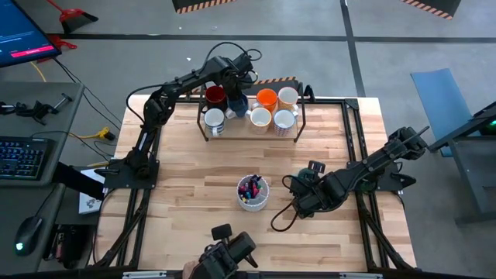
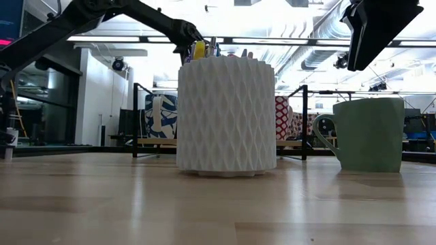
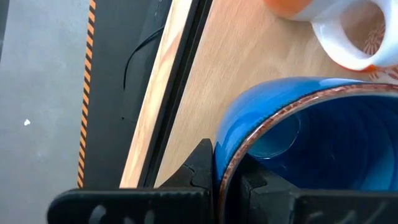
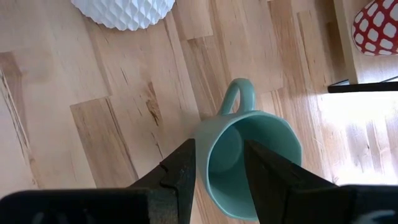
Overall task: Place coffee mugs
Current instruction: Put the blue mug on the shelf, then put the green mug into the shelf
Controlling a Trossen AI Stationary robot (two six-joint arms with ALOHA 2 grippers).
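Seven mugs gathered at the rack (image 1: 248, 133) along the far edge of the bench: dark red mug (image 1: 215, 95), blue mug (image 3: 298, 124), orange mug (image 1: 266, 98) and cream mug (image 1: 287, 96) in the farther row, three white mugs (image 1: 214, 118) (image 1: 260, 118) (image 1: 284, 120) in the nearer row.

Left gripper (image 3: 227, 177): extended over the rack at the far edge; pinched tight on the rim of the blue mug, one finger outside the wall and one inside. Whether lifted or resting, not determinable.

Right gripper (image 4: 221, 165): hovered above the green mug (image 4: 249, 155), toward the right edge; fingers parted narrowly, above the mug's rim and not closed on it.

Green mug: stood upright on the bench top, just right of the pen cup (image 2: 226, 116), handle turned toward that cup, well apart from the rack.
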